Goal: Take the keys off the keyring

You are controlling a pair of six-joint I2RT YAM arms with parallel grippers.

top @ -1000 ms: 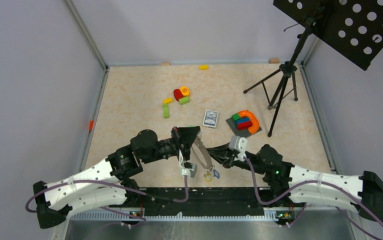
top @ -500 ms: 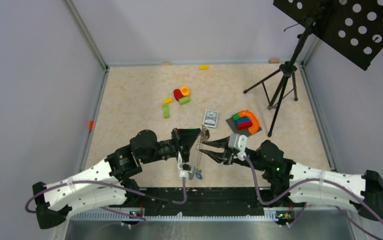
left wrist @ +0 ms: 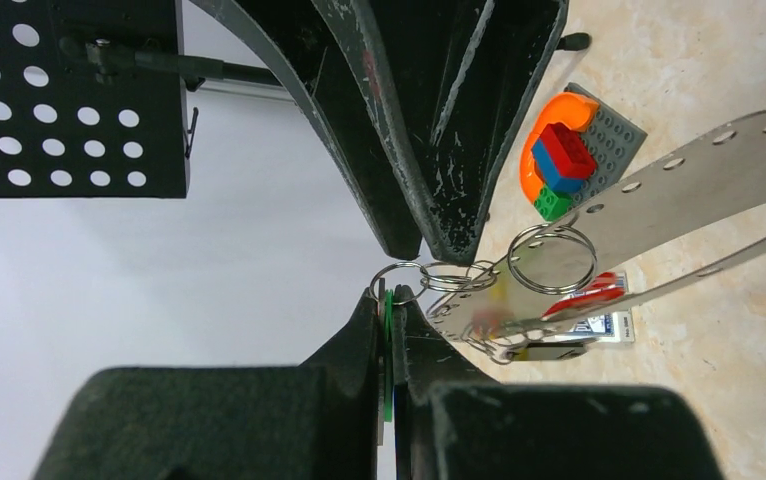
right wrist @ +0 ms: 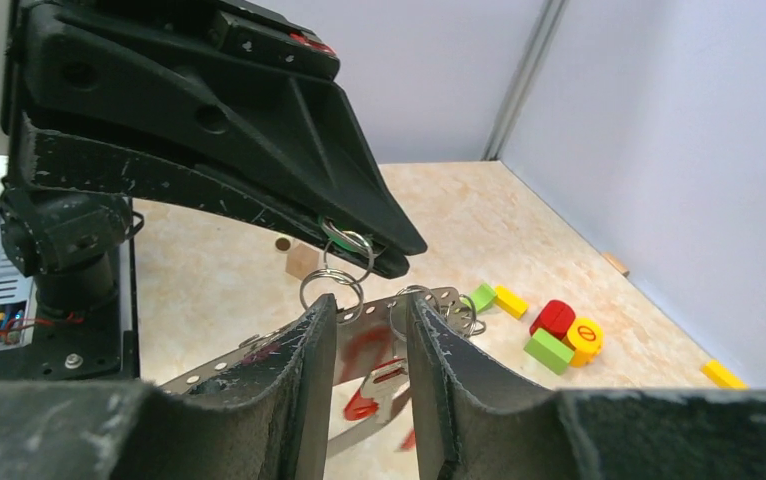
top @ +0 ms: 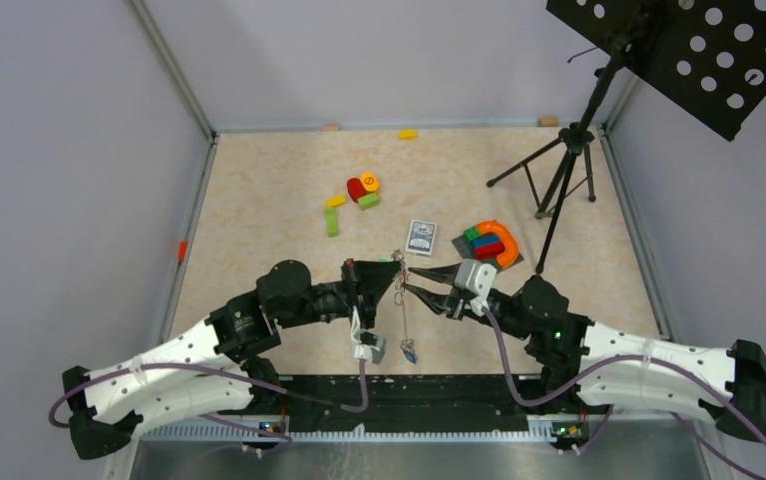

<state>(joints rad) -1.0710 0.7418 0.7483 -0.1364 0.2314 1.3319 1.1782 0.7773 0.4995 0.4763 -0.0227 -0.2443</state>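
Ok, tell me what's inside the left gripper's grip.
A thin green tag is pinched edge-on between the shut fingers of the left gripper, linked by small wire rings to the perforated metal keyring. The fingers hide most of the tag.

L fingers [top: 379,273] pinch keys [top: 397,259] up top; keyring [top: 401,305] hangs below, blue tag [top: 410,352] lowest; R fingers [top: 434,269] apart alongside.

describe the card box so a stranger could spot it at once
Start at the black tripod on the right of the table. Left of its feet sits an orange arch block, then the card box: flat, blue, white-bordered, unlike the chunky blocks nearby.
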